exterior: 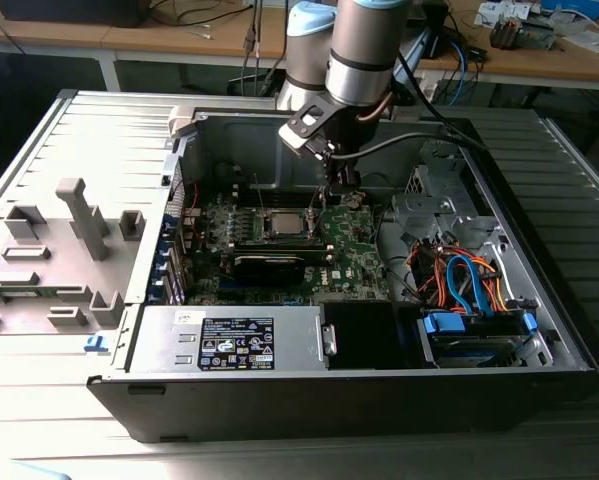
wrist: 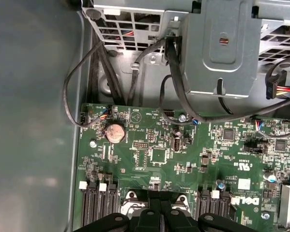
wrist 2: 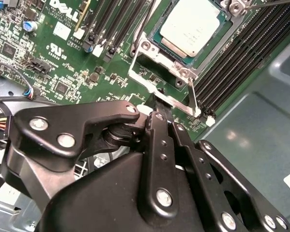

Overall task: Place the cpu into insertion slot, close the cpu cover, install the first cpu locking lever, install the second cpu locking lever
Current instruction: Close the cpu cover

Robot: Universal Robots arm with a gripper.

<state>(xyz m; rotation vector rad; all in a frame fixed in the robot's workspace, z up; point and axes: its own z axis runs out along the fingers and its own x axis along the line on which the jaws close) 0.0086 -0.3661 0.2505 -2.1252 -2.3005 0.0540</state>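
Silver-topped cpu seated under its cover, gripper closed at a lever wire

Pale metal was seen at the middle of the socket [wrist 2: 157, 41] in the second wrist view. There the cpu [wrist 2: 190, 26] was lying flat in its slot, framed by the cpu cover [wrist 2: 166, 59], which was folded down around it. The gripper [wrist 2: 158, 105] was held low over the board. Its fingers [wrist 2: 157, 145] were drawn together, with no gap visible between the tips. The tips were set against a thin locking lever [wrist 2: 141, 79], a silvery wire running along the edge of the cover. Whether that wire was pinched or merely touched could not be told. A second thin rod [wrist 2: 270, 4] was seen crossing the far corner of the socket, and black memory slots [wrist 2: 241, 53] ran just beside it.

In the exterior view the cpu was found near the middle of the green motherboard [exterior: 359, 250], inside the open case [exterior: 249, 150]. The arm [exterior: 364, 50] came down from twelve o'clock, and the gripper was placed at two o'clock from the cpu, just beside it. A long black card [exterior: 269, 265] lay at six o'clock from the cpu, and a silver power supply [exterior: 229, 340] at seven o'clock, nearer the case wall. A bundle of orange and blue cables [exterior: 469, 280] was seen at four o'clock, well apart. A grey moulded fixture [exterior: 79, 215] stood outside the case at nine o'clock.

In the first wrist view a coin cell [wrist: 116, 131] was seated on the motherboard, and black cables [wrist: 169, 72] were looped up toward a grey metal bracket [wrist: 222, 48]
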